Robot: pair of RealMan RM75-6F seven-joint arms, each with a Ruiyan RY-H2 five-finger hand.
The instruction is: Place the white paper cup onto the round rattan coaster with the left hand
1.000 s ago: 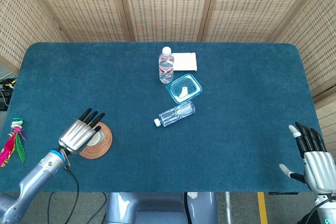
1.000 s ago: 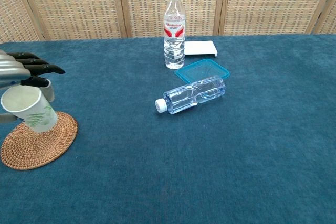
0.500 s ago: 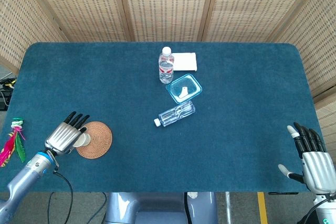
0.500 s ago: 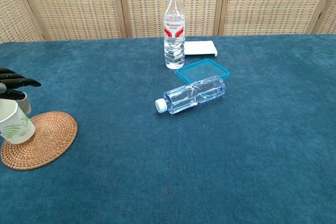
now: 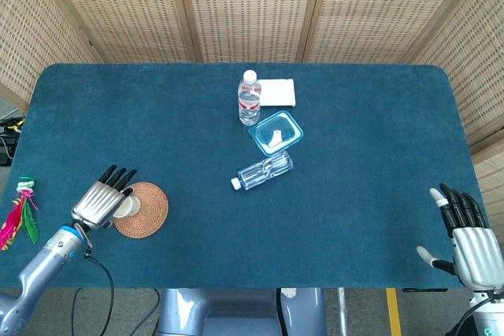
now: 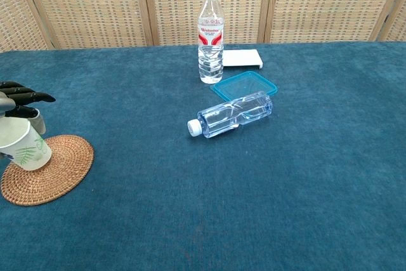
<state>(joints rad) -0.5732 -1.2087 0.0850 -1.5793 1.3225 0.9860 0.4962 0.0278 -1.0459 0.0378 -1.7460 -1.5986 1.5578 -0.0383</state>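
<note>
White paper cup sat in the left hand, over the left edge of the rattan coaster near the table's front left corner, while the right hand lay spread and held nothing. From the chest, the cup leaned a little on the coaster, with dark fingers wrapped behind it.

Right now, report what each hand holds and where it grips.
The left hand holds the white paper cup by its side wall near the rim, over the coaster's left edge. The right hand holds nothing.
</note>
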